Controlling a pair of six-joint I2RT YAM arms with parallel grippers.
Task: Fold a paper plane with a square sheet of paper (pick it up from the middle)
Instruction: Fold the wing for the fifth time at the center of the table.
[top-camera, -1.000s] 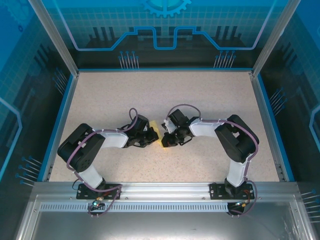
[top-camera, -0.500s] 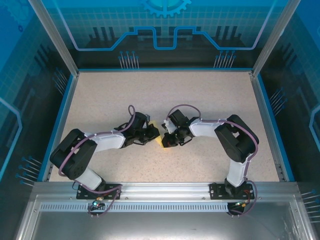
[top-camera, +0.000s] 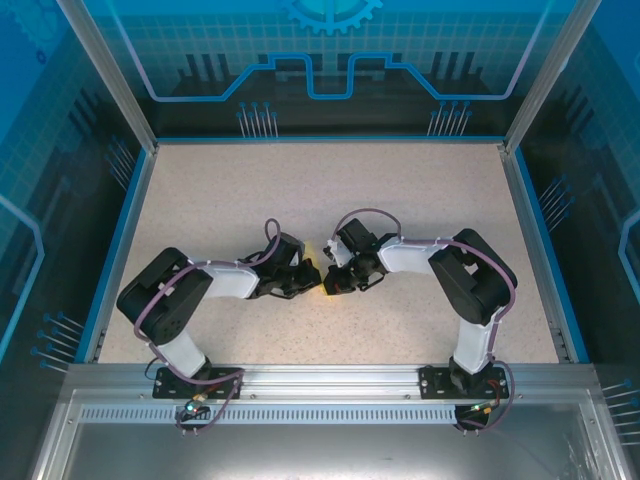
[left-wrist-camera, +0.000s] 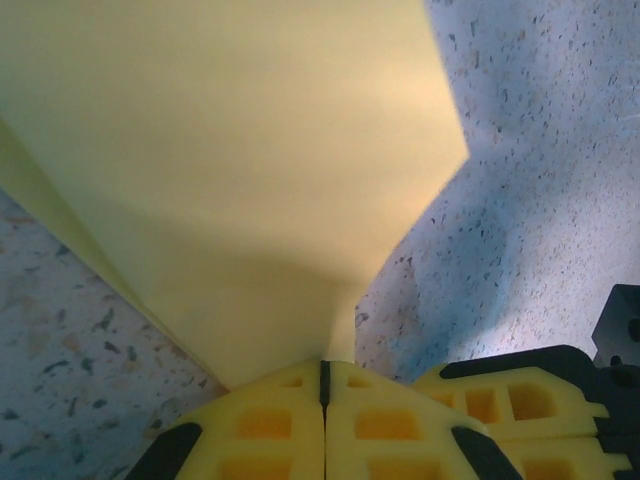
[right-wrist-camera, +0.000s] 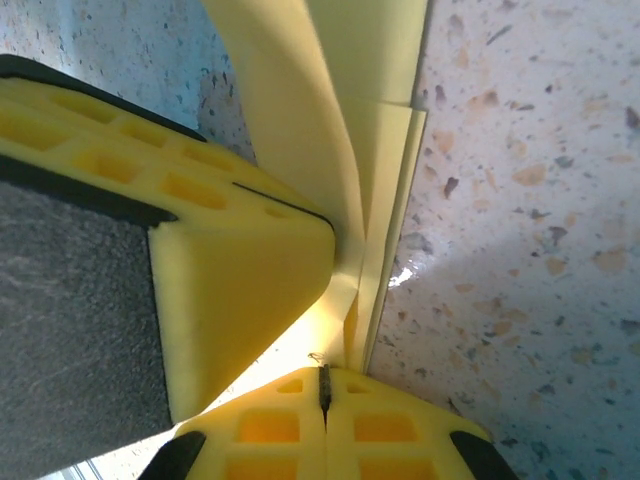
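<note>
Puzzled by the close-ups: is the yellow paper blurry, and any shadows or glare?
Left wrist: paper soft, out of focus; bluish shadow on table. Right wrist: bright glow at the pinched fold, glint on table. Top external: sharp, evenly lit.

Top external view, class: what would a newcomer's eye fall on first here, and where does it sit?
The left end effector and the right end effector meet tip to tip near the middle of the speckled table. Both are shut on a folded yellow paper. In the wrist views, the paper fans out from each pinch in pale layers.
</note>
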